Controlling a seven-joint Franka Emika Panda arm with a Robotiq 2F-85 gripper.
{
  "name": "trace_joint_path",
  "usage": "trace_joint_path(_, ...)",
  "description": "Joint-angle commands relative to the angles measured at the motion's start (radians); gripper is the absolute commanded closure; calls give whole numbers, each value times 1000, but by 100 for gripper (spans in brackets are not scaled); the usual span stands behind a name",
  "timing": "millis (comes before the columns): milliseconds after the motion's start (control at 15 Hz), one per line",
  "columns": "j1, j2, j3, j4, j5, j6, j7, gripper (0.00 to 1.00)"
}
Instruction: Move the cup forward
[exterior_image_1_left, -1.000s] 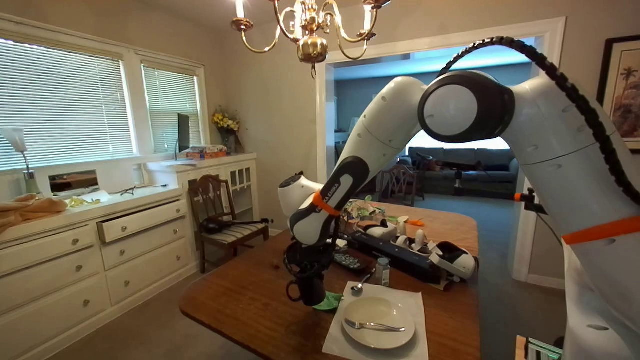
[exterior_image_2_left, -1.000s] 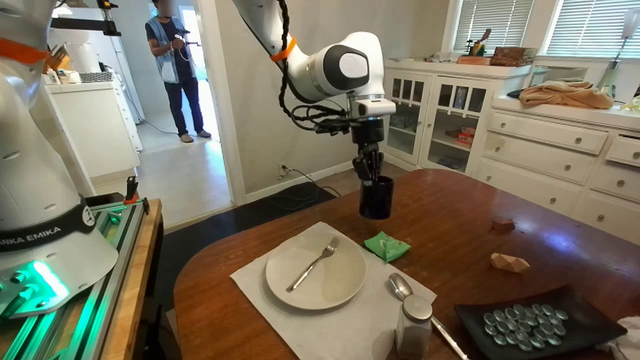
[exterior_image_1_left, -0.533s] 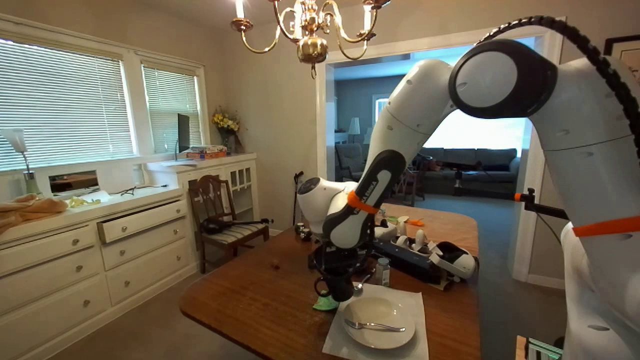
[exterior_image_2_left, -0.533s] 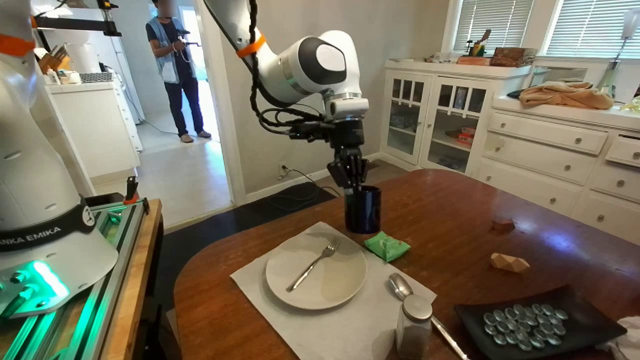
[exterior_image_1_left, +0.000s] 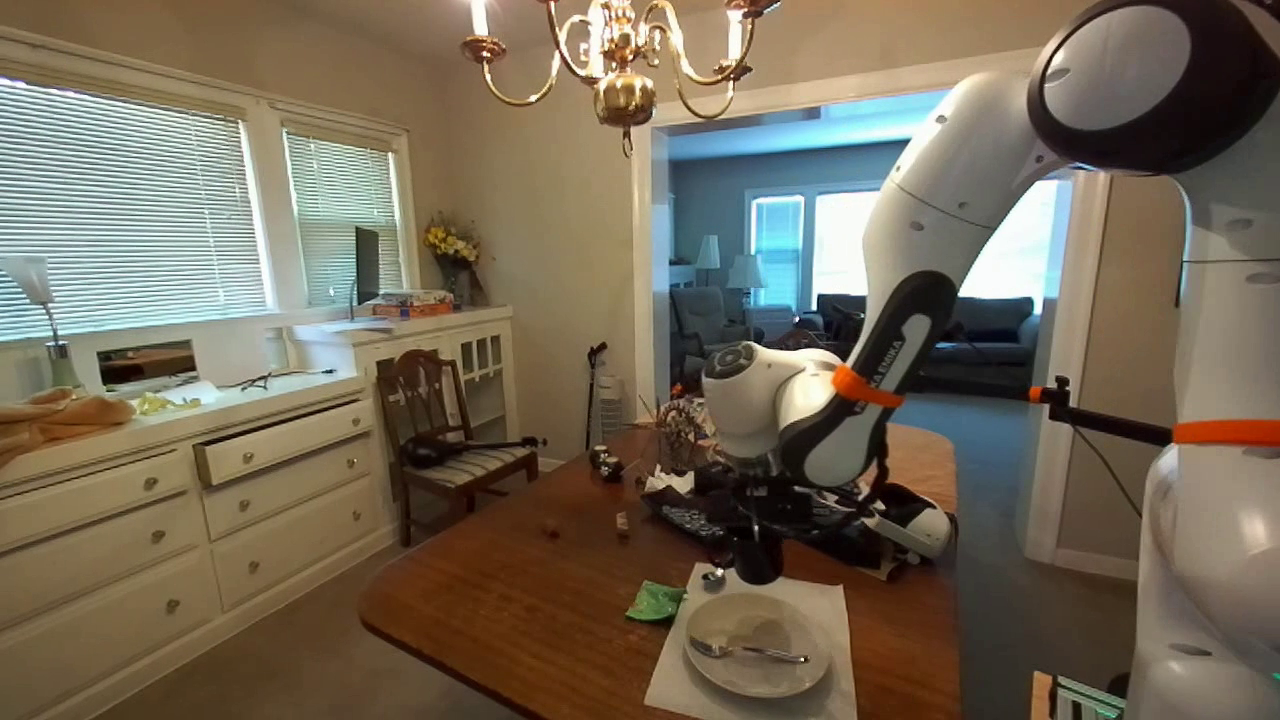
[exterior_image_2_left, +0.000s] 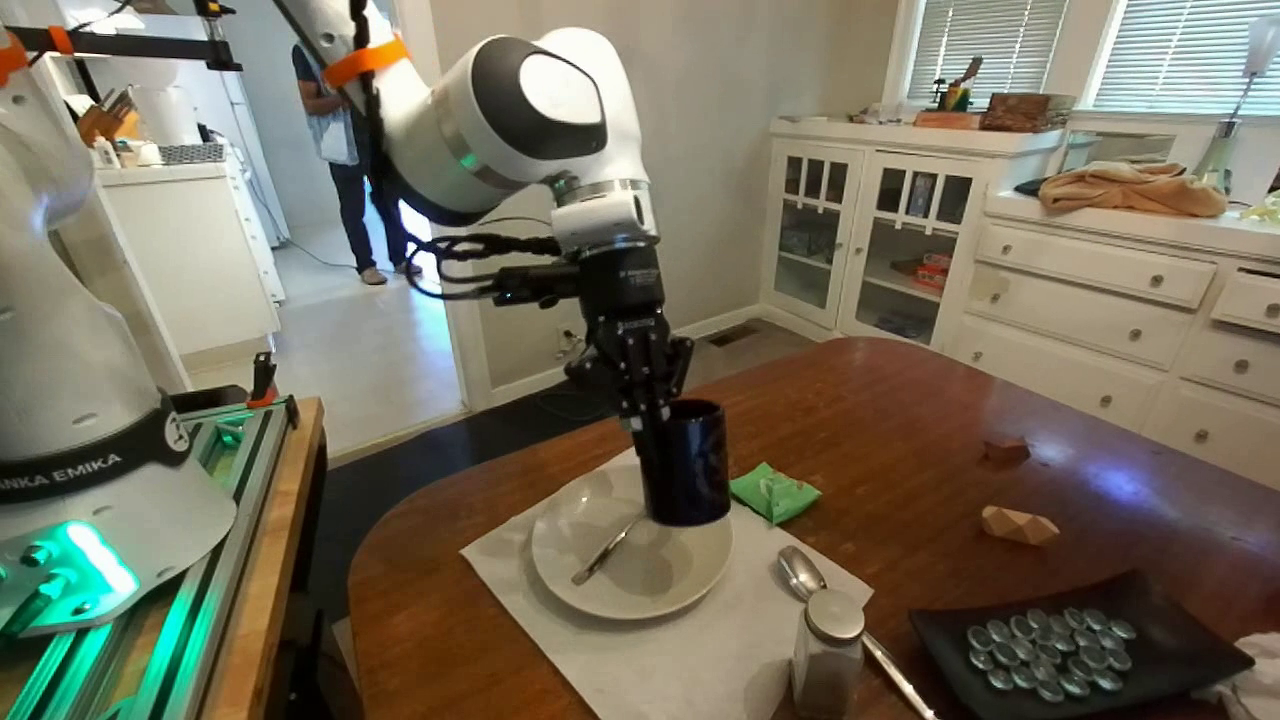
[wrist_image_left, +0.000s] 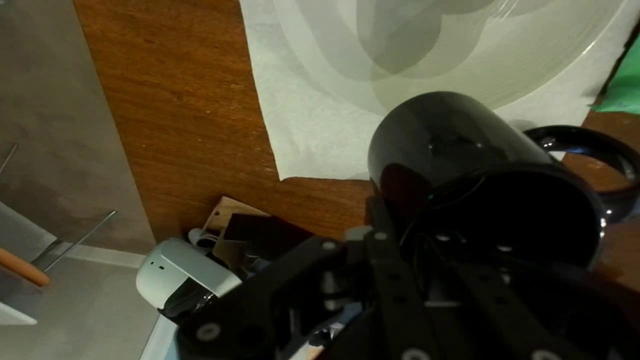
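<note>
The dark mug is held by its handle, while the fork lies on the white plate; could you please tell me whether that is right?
Not quite: the tool grips the dark mug by its wall, not by the handle, which sticks out free, as the wrist view shows. The fork does lie on the white plate.

On the surface (exterior_image_2_left: 950, 430), a green object (exterior_image_2_left: 776, 494) lies beside the white paper (exterior_image_2_left: 715, 645) which carries a plate (exterior_image_2_left: 652, 575).

Glossy white, the arm (exterior_image_1_left: 960, 190) had black joint rings (exterior_image_1_left: 1225, 90) around pale discs (exterior_image_1_left: 1115, 68), orange straps (exterior_image_2_left: 365, 62), looping black cables (exterior_image_2_left: 490, 243), white EMIKA lettering (exterior_image_2_left: 85, 467) on its base (exterior_image_2_left: 170, 530), and a black gripper (exterior_image_2_left: 648, 416) with round screws (wrist_image_left: 208, 331).
</note>
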Motion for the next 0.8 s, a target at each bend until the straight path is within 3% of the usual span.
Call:
trace_joint_path(0,-167,-98,-23,-129,-139,192,71,98)
trace_joint_path(67,-215,-89,-41,-141,-152,269,72,98)
trace_joint_path(133,-218,-89,-98,-155,-145,328,60,98)
trace_joint_path(267,-277,-72,-143,-172,-142,452,60,98)
trace_joint_path(400,-302,-25,-177,-179,-53,543,5,98)
trace_joint_path(533,-299,18,-174,-202,99,584,-83,98)
trace_joint_path(600,-327,28,-121,-219,198,581,-143,98)
trace_joint_path(733,-314,98,-65,-210,359,576,-198,98)
